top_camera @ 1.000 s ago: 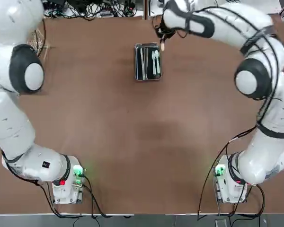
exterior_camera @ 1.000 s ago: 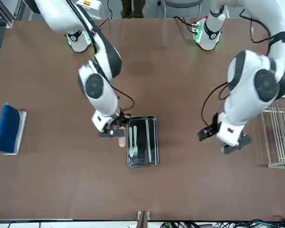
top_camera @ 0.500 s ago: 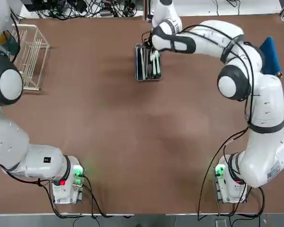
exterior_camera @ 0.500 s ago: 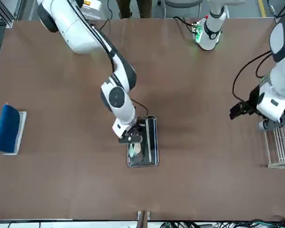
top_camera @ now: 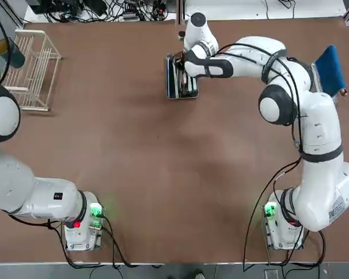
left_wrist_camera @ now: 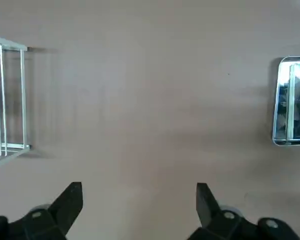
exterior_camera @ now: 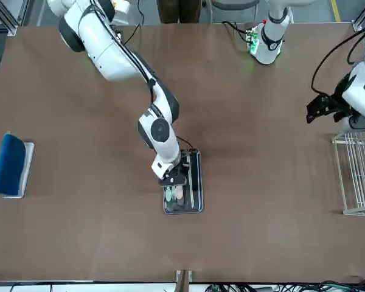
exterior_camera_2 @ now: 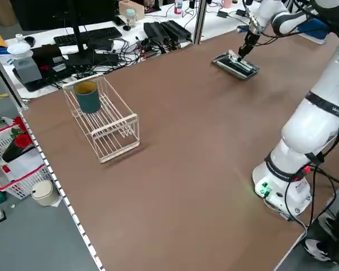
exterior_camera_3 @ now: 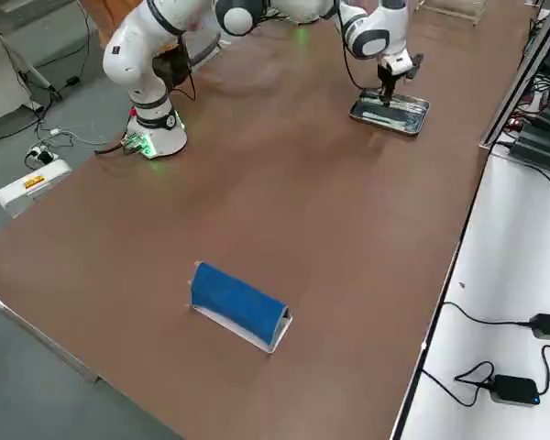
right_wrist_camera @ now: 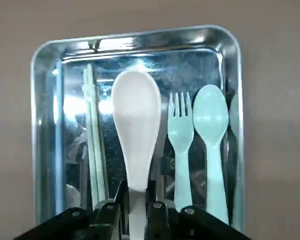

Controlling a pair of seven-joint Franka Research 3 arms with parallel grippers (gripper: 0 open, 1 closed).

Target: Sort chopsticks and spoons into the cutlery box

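My right gripper is shut on the handle of a cream-white spoon and holds it low over the cutlery box, a shiny metal tray at the table's far middle. Inside the tray lie the pale chopsticks along one side, with a pale green fork and a pale green spoon on the other. In the front view the right gripper stands over the tray. My left gripper hangs open and empty, high over bare table, near the wire rack.
A white wire rack with a teal cup stands at the table's far left. A blue-topped board lies at the far right edge. Cables and desk clutter sit beyond the far edge.
The right gripper has moved from beside the tray to over it and lowered the white spoon into it. The left arm has swung away toward the wire rack.
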